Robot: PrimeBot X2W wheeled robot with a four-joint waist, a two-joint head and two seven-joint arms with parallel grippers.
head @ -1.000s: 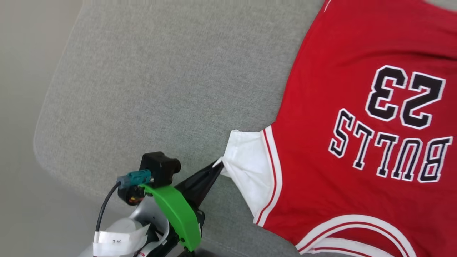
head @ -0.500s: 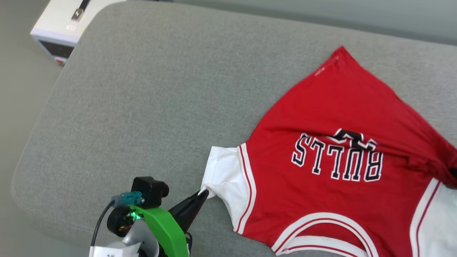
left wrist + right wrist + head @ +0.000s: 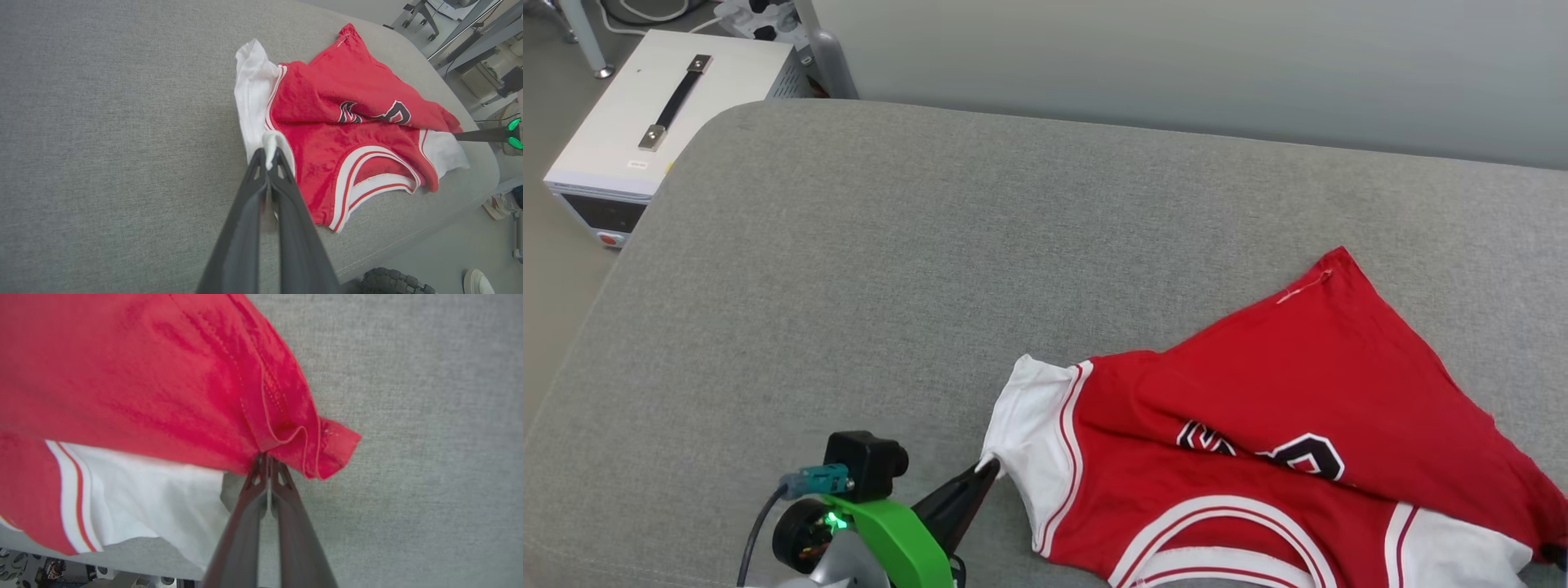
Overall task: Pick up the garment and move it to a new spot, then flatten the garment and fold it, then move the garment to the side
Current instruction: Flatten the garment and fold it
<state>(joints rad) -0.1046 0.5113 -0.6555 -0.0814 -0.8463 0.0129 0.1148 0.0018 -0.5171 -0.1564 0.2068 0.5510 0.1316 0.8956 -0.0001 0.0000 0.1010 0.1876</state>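
Note:
The garment, a red jersey with white sleeves, lies bunched on the grey cushion at the lower right of the head view. Its red body is folded over the black lettering, leaving only parts of it showing. My left gripper is shut on the tip of the near white sleeve; the left wrist view shows white cloth pinched between its fingertips. My right gripper is shut on a red hem corner of the garment, above the other white sleeve. Its dark fingers reach the garment's far side.
A white box with a black handle stands on the floor beyond the cushion's far left corner. A pale wall runs behind the cushion. Bare grey cushion stretches left of and beyond the garment. The cushion's near edge drops to the floor.
The head camera has tilted up, bringing the box and wall into view. The garment went from flat to bunched, its red body folding over the lettering. Both grippers kept their hold.

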